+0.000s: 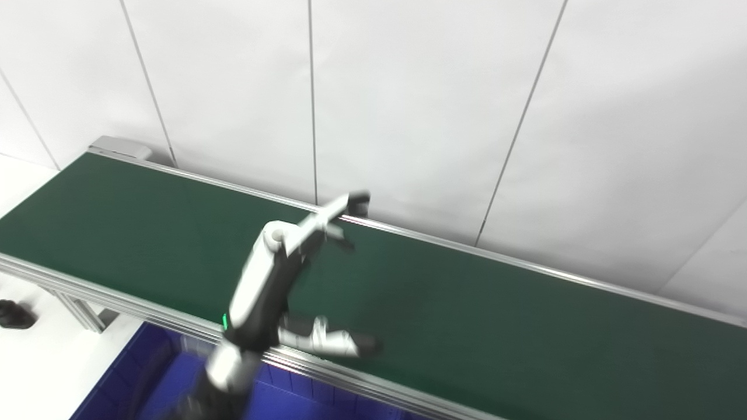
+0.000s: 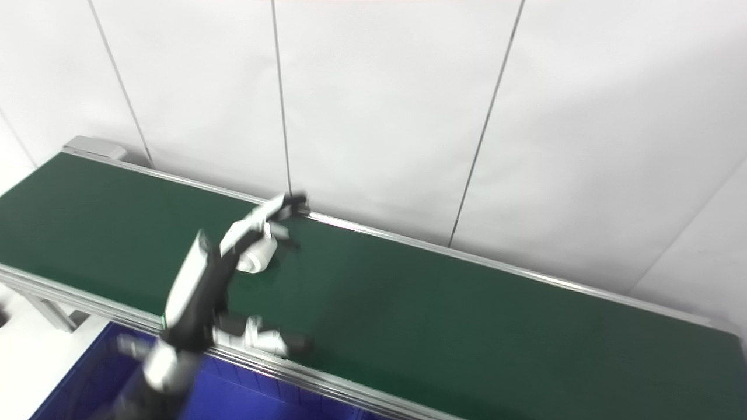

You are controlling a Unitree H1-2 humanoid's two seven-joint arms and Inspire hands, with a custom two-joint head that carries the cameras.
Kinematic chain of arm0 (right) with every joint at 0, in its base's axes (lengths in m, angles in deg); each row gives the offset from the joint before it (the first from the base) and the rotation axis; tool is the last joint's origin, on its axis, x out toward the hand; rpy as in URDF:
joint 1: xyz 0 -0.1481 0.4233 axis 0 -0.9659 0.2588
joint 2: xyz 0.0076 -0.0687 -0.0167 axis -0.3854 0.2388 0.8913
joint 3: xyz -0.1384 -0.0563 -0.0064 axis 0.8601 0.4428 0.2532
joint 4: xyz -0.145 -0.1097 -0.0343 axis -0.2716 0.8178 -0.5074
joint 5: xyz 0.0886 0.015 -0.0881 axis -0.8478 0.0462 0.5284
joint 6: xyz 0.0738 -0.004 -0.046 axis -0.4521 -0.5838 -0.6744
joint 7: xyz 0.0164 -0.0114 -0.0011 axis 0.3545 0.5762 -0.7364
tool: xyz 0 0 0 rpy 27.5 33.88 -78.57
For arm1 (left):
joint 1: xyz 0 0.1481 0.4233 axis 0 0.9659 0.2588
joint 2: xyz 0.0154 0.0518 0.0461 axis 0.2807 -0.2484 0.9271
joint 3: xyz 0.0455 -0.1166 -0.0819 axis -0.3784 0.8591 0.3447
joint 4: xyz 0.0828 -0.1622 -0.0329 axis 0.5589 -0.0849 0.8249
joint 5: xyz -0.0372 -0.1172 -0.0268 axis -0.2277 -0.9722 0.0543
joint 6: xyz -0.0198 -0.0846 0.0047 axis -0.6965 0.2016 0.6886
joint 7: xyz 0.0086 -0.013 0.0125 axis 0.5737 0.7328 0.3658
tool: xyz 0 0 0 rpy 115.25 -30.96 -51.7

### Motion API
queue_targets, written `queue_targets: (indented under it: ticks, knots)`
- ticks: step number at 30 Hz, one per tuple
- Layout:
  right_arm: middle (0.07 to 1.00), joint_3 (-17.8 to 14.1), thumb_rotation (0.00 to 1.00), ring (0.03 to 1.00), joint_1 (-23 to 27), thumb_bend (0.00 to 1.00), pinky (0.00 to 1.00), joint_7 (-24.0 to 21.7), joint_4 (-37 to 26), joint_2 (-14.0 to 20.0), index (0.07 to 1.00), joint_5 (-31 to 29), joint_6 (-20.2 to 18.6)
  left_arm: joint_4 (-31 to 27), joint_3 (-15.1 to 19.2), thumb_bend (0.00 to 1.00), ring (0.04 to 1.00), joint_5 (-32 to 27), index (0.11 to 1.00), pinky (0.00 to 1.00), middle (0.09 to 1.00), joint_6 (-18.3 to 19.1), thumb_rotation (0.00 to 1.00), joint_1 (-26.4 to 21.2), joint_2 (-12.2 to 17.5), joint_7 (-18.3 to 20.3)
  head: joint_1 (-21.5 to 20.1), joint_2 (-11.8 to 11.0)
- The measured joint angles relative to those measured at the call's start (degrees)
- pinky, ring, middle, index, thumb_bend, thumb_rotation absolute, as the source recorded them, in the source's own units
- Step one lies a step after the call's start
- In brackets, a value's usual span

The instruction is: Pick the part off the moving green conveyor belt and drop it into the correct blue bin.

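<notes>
A small white round part (image 2: 257, 258) lies on the green conveyor belt (image 2: 467, 315), near its far rail. My left hand (image 2: 201, 283) reaches over the belt from the lower left. It is open, with its fingers (image 2: 274, 211) stretched above the part and its thumb (image 2: 274, 341) spread low near the front rail. The hand is blurred, and I cannot tell whether it touches the part. In the left eye view the hand (image 1: 271, 280) hides most of the part. My right hand is not in view.
A blue bin (image 1: 140, 379) with dividers sits below the belt's front rail (image 1: 379, 391) at the lower left. A white panelled wall (image 1: 408, 105) stands right behind the belt. A black object (image 1: 14, 315) lies on the floor at the far left.
</notes>
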Motion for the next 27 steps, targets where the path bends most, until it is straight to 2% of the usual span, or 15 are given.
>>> queue_targets:
  ticks: [4, 6, 10, 11, 12, 13, 14, 18, 20, 23, 27]
  knots:
    - [1.0, 0.2, 1.0, 1.0, 0.0, 0.85, 1.0, 0.0, -0.8, -0.5, 1.0, 0.2, 0.0, 0.1, 2.5, 0.94, 0.948, 2.2, 0.984, 0.77, 0.997, 5.7, 0.43, -3.8, 2.1, 7.8, 0.0, 0.2]
    - [1.0, 0.4, 1.0, 1.0, 0.0, 0.84, 1.0, 0.0, -1.1, -0.9, 1.0, 0.3, 0.0, 0.9, 4.1, 0.96, 0.947, 3.3, 0.97, 0.78, 0.996, 6.1, 0.37, -6.7, 4.1, 10.5, 0.1, 0.4]
    - [1.0, 0.5, 1.0, 1.0, 0.0, 0.85, 1.0, -0.1, -1.1, -0.9, 1.0, 0.3, 0.0, 5.3, 5.6, 1.0, 0.935, 5.3, 0.965, 0.75, 0.984, 6.4, 0.34, -13.2, 8.7, 15.7, 0.0, 0.4]
    - [1.0, 0.5, 1.0, 1.0, 0.0, 0.85, 1.0, -0.1, -1.2, -0.8, 1.0, 0.3, 0.0, 6.3, 5.6, 1.0, 0.945, 6.3, 0.956, 0.82, 0.977, 6.5, 0.33, -14.3, 9.8, 16.9, 0.0, 0.4]
    - [1.0, 0.5, 1.0, 1.0, -0.1, 0.85, 1.0, -0.1, -1.2, -0.8, 1.0, 0.3, -0.1, 7.5, 5.4, 1.0, 0.95, 7.7, 0.952, 0.85, 0.973, 6.5, 0.33, -15.5, 10.6, 18.1, -0.1, 0.5]
    - [1.0, 0.5, 1.0, 1.0, -0.2, 0.85, 1.0, -0.1, -1.4, -0.8, 1.0, 0.3, -0.1, 8.9, 5.0, 1.0, 0.955, 9.4, 0.941, 0.9, 0.969, 6.2, 0.28, -16.7, 11.6, 19.3, -0.1, 0.4]
    - [1.0, 0.6, 1.0, 1.0, -0.2, 0.85, 1.0, -0.1, -1.6, -0.8, 1.0, 0.3, -0.2, 10.6, 4.4, 1.0, 0.948, 11.1, 0.923, 0.92, 0.957, 5.9, 0.25, -18.0, 12.6, 20.5, -0.1, 0.4]
    - [1.0, 0.9, 1.0, 1.0, 0.2, 0.86, 1.0, -0.1, -2.1, -1.1, 1.0, 0.4, -0.2, 18.1, 2.2, 1.0, 0.932, 17.6, 0.909, 0.9, 0.942, 3.0, 0.25, -22.0, 16.2, 22.3, -0.4, 0.6]
    - [1.0, 0.9, 1.0, 1.0, 0.1, 0.86, 1.0, -0.1, -2.1, -1.2, 1.0, 0.5, -0.3, 20.8, 1.2, 1.0, 0.925, 19.4, 0.894, 0.89, 0.934, 1.7, 0.26, -23.4, 17.0, 22.5, -0.6, 0.7]
    - [1.0, 1.0, 1.0, 1.0, 0.1, 0.85, 1.0, -0.1, -2.1, -1.4, 1.0, 0.5, -0.3, 25.1, -1.0, 1.0, 0.948, 20.9, 0.913, 0.92, 0.951, -0.5, 0.28, -25.6, 17.6, 23.9, -0.7, 0.8]
    - [1.0, 1.0, 1.0, 1.0, 0.1, 0.86, 1.0, -0.1, -2.1, -1.3, 1.0, 0.3, -0.3, 30.1, -3.6, 1.0, 0.938, 20.5, 0.907, 0.92, 0.941, -1.0, 0.29, -27.7, 17.9, 29.0, -0.9, 1.0]
